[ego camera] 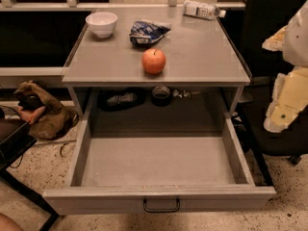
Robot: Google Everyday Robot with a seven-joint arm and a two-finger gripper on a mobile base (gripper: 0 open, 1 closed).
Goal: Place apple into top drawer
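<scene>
On the countertop (202, 57) sits the apple (153, 60), top drawer (96, 201) open below. My gripper (288, 97) hangs far right, fully open.

We can read no text anywhere. The blue-and-white snack bag (147, 32) on the tabletop (202, 57) bears printing, but we cannot make out its letters. The bottle (203, 9) lying by the tabletop's far right corner has a pale label, likewise unreadable. The pincer (287, 100), at the right edge of view beside the open top drawer (159, 198), shows no marking we can read.
</scene>
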